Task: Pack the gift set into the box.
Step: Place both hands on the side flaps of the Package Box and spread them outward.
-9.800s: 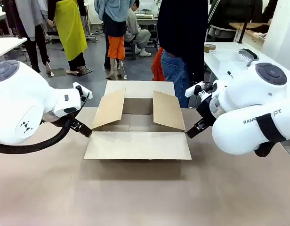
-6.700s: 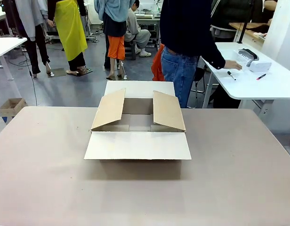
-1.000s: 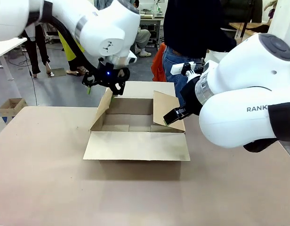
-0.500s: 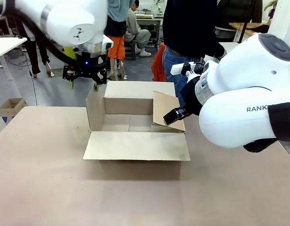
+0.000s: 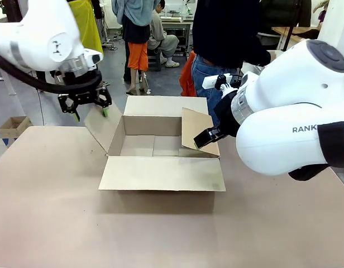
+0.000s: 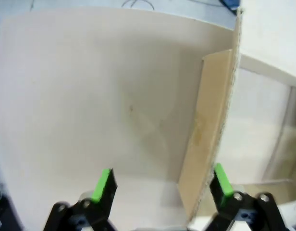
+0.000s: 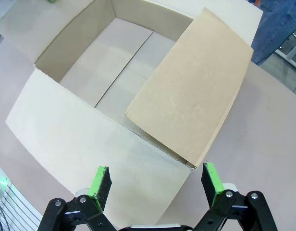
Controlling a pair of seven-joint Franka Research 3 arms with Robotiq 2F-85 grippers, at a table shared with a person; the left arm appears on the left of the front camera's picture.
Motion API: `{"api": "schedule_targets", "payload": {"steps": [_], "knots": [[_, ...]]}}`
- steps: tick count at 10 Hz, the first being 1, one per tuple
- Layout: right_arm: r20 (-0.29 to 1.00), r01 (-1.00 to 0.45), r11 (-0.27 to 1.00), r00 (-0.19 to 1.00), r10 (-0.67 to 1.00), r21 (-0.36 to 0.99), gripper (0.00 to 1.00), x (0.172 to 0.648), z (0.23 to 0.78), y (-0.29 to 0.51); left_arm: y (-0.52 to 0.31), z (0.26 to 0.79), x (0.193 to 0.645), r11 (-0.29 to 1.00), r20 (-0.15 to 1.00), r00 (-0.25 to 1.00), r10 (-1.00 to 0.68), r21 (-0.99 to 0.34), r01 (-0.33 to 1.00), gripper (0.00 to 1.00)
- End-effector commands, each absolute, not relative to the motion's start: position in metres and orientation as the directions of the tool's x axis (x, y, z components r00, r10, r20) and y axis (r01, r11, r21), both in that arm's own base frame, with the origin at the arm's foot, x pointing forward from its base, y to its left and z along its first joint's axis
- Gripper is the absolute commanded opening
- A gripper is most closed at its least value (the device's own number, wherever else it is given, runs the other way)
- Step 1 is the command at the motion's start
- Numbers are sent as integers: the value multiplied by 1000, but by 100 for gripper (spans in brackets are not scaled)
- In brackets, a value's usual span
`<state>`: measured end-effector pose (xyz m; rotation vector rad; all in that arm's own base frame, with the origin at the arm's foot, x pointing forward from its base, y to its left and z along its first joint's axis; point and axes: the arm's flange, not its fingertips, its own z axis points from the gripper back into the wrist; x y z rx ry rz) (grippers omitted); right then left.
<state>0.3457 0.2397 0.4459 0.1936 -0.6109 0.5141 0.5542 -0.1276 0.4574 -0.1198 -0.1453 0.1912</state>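
Note:
The box stands open in the middle of the table, and its inside holds nothing. Its left flap leans outward, and my left gripper hangs open just over that flap's top edge. In the left wrist view the flap's edge runs between the open fingers, close to the right one, with my left gripper straddling it. The right flap still slants inward over the box. My right gripper is open beside it, and my right gripper sits above the flap's near corner. The gift set is out of view.
The near flap lies flat toward me and the far flap lies flat behind. A person in a dark top and jeans stands at the far edge, right of centre. A white side table is at the far right.
My left gripper moved left and down, taking the left flap from upright to leaning outward. The right arm and right flap stayed put.

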Motion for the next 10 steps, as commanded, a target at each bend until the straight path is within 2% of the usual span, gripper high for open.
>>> {"api": "schedule_targets", "payload": {"steps": [1,3,4,7,9,10], "knots": [[596,-503,864,701,390,27,100,344,446,243,-98,446,544,958,96,969,226,-202,-203,100],[596,-503,864,701,390,27,100,344,446,243,-84,421,552,903,26,995,100,-422,-80,100],[596,-503,864,701,390,27,100,344,446,243,-95,443,551,957,81,971,223,-209,-203,100],[591,-514,857,699,402,24,100,346,446,240,-95,443,551,957,81,971,223,-209,-203,100],[373,-509,860,792,483,-32,100,393,475,298,-95,443,551,957,81,971,223,-209,-203,100],[250,-497,867,844,475,30,100,422,491,327,-95,443,551,957,81,971,223,-209,-203,100]]}}
